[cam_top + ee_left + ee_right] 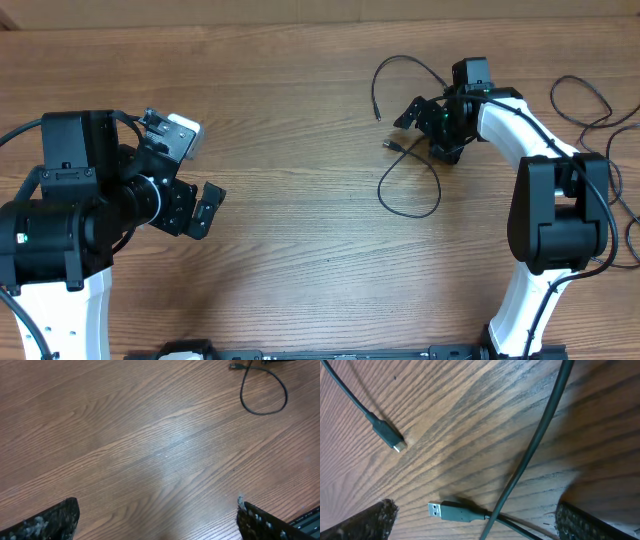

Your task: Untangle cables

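**A:** Under the right tool (475, 512), with its fingers spread wide and holding nothing, what lies nearest?

**B:** A silvery USB-A plug (442, 510), flat on the bench (470, 405). A thin black strand (532, 452) crosses its cord just behind the plug. A smaller plug (390, 437) lies apart from both.

**A:** So the untangling isn't finished?

**B:** I'd judge it well along but not done. The cables (400, 58) lie loose beside that tool and no tight knot shows, but the crossing is not yet parted. Beyond it, a slack loop (260, 413) curls on the wood.

**A:** And the left tool (157, 522)?

**B:** Wide as well, and empty. It hangs over bare bench, well apart from the cables.
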Tool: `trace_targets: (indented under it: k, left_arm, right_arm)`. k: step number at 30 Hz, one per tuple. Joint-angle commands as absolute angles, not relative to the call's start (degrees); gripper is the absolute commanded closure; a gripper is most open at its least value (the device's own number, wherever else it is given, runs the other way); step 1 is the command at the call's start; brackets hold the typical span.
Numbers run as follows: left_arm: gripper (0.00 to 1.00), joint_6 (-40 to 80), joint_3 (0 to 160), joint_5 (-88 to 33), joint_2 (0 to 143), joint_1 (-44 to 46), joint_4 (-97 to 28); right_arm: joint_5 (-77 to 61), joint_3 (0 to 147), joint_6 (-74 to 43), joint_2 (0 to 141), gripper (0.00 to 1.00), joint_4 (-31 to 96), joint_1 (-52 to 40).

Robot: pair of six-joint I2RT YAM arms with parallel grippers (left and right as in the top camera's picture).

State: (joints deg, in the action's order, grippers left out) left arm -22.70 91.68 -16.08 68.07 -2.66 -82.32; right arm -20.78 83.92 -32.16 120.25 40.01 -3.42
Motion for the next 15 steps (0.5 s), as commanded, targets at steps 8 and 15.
trace_targets:
  k: [8, 15]
  left_arm:
    - [0.00, -23.59, 92.68, -16.12, 68.14, -2.59, -82.28]
    - [0.00, -23.62, 92.68, -16.12, 68.16, -2.59, -82.28]
  right_arm:
    - [-19.66, 73.95, -39.13, 120.57, 0.07, 28.27, -6.48]
    - [-26.72, 70.37, -40.53, 120.57, 0.76, 15.86, -9.32]
